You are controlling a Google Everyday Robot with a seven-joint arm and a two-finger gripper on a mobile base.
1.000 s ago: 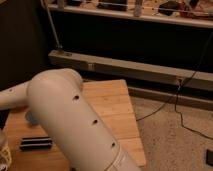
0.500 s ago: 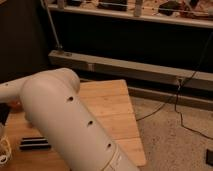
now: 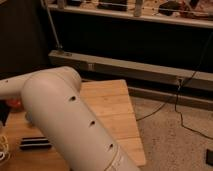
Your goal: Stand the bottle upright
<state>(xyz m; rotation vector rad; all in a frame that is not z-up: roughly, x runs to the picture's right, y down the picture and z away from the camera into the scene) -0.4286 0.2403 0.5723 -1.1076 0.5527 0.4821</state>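
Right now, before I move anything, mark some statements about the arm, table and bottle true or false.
The robot arm covers much of the wooden table. True.
The bottle stands upright at the table's centre. False: no bottle shows.
A black ridged bar lies on the table's left part. True.
The gripper hovers over the table's right edge. False: the gripper is out of view; the arm runs off the left edge.

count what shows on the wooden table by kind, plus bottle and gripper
black ridged bar: 1
red-orange thing, left edge: 1
whitish cord, left edge: 1
bottle: 0 in view
gripper: 0 in view, beyond the robot arm
total: 3
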